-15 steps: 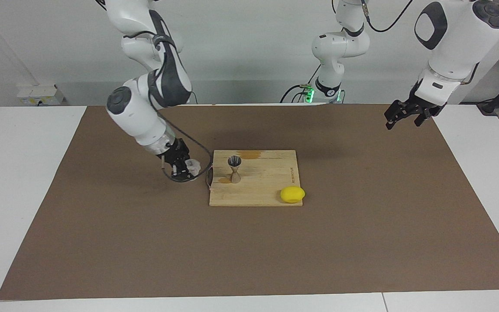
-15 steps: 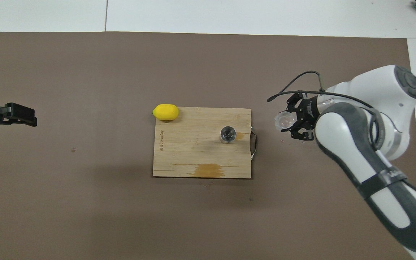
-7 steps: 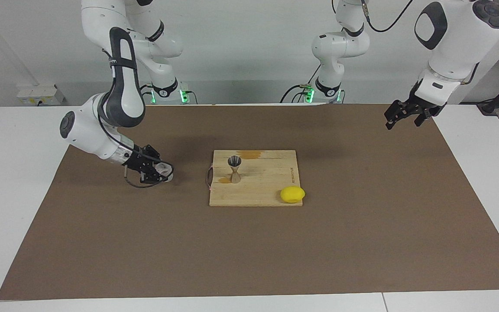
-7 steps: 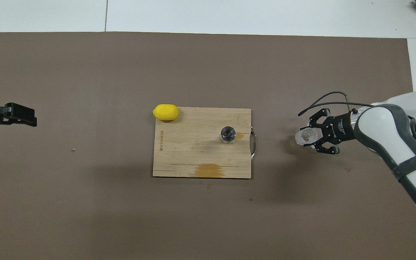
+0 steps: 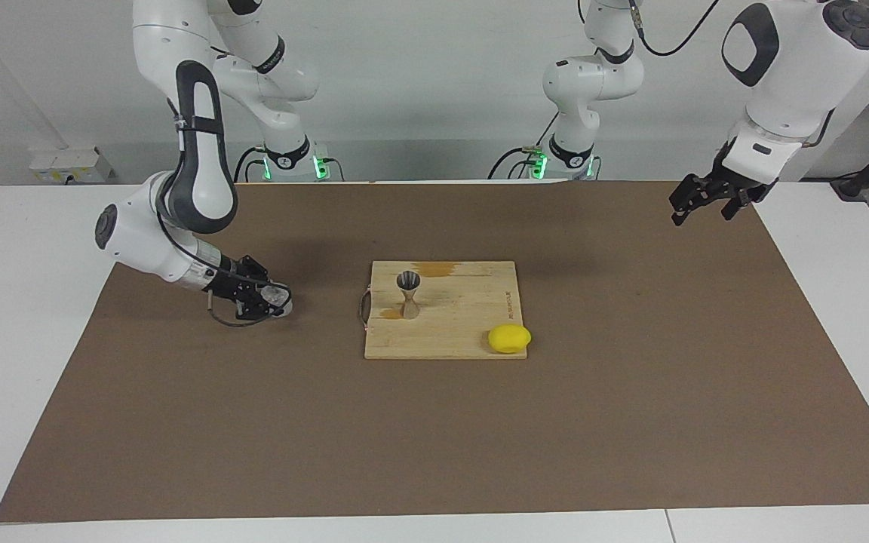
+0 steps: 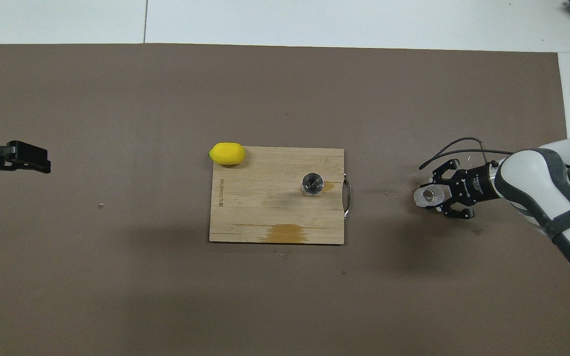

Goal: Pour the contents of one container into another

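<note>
One clear glass tumbler (image 5: 277, 299) (image 6: 427, 196) sits between the fingers (image 6: 451, 213) of the right gripper (image 5: 272, 300) (image 6: 436, 196), which are clamped on its sides. We see the tumbler held roughly upright. It is low over the brown mat (image 5: 434, 422) (image 6: 166, 99); whether it touches the mat we cannot tell. We note a few small specks on the mat just ahead of the fingertips, toward the board.

Out from those fingertips, toward the middle of the table, the board's metal handle (image 5: 363, 308) (image 6: 347, 198) comes first, well apart from the tumbler. We find the grey metal jigger (image 5: 408, 294) (image 6: 312, 183) past the handle, standing upright on the board near its handle end, its open cup facing up. A small amber stain lies on the wood at its foot, and a larger one marks the board's edge nearer the robots.

At the board's corner farthest from the right gripper's fingers, a lemon (image 5: 510, 338) (image 6: 226, 153) rests partly on the wood and partly over the edge.

We log the left gripper (image 5: 698, 202) (image 6: 30, 159) as waiting, raised over the mat at the left arm's end of the table, well apart from everything listed. Its fingers stand apart with nothing between them.
</note>
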Action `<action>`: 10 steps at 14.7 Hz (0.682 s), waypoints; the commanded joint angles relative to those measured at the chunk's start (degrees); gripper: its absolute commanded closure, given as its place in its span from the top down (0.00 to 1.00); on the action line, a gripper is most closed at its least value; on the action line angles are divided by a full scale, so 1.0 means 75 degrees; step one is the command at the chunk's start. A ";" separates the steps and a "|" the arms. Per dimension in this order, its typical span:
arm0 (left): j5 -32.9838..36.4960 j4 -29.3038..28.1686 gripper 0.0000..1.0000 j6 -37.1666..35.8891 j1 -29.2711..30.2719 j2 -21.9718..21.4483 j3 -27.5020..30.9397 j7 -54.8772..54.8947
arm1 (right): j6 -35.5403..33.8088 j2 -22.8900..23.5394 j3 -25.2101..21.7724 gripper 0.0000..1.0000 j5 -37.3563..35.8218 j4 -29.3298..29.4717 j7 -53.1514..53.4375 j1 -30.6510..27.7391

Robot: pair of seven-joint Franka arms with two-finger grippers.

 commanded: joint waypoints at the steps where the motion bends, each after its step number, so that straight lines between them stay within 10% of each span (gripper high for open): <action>1: -0.0088 0.0134 1.00 -0.0039 -0.0094 0.0069 0.0083 -0.0082 | 0.0184 -0.0105 0.0068 0.96 0.0259 -0.0191 -0.0235 -0.0080; 10: -0.0088 0.0134 1.00 -0.0039 -0.0094 0.0069 0.0071 -0.0094 | -0.0308 -0.1100 0.0067 0.99 -0.0523 -0.0227 -0.0397 -0.0257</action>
